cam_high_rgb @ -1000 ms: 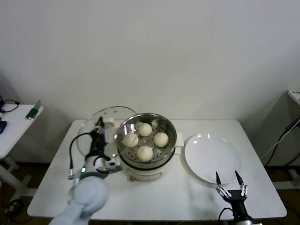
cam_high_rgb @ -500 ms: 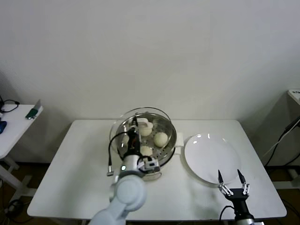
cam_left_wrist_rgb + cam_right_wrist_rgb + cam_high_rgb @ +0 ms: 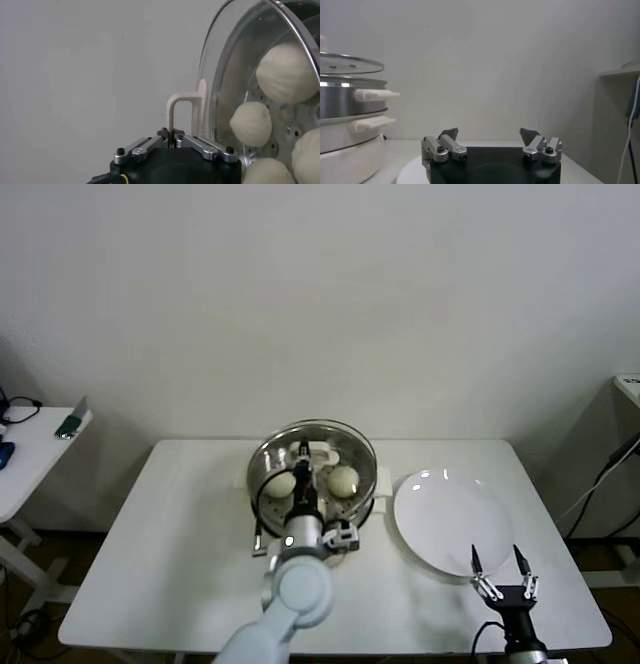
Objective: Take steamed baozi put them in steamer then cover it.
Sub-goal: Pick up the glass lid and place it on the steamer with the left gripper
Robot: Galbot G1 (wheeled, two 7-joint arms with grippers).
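The steamer (image 3: pixel 366 489) stands mid-table on its cream-white pot base. My left gripper (image 3: pixel 303 460) is shut on the cream-white handle (image 3: pixel 176 107) of the glass cover (image 3: pixel 346 444) and holds the cover level over the steamer, centred on its rim. Baozi (image 3: pixel 343 479) show through the glass; the left wrist view shows several (image 3: pixel 250 124) on the perforated bottom. In the right wrist view the cover (image 3: pixel 347 62) hovers just above the steamer's (image 3: pixel 342 97) rim. My right gripper (image 3: pixel 497 570) is open and empty at the table's front right.
A flat white plate (image 3: pixel 450 519) lies right of the steamer, just beyond my right gripper. A small side table (image 3: pixel 35 446) with a few items stands at far left. A shelf and cable (image 3: pixel 615 459) are at far right.
My left gripper has carried the cover rightward from beside the steamer's left to directly over it. The right gripper has drifted slightly to the right.
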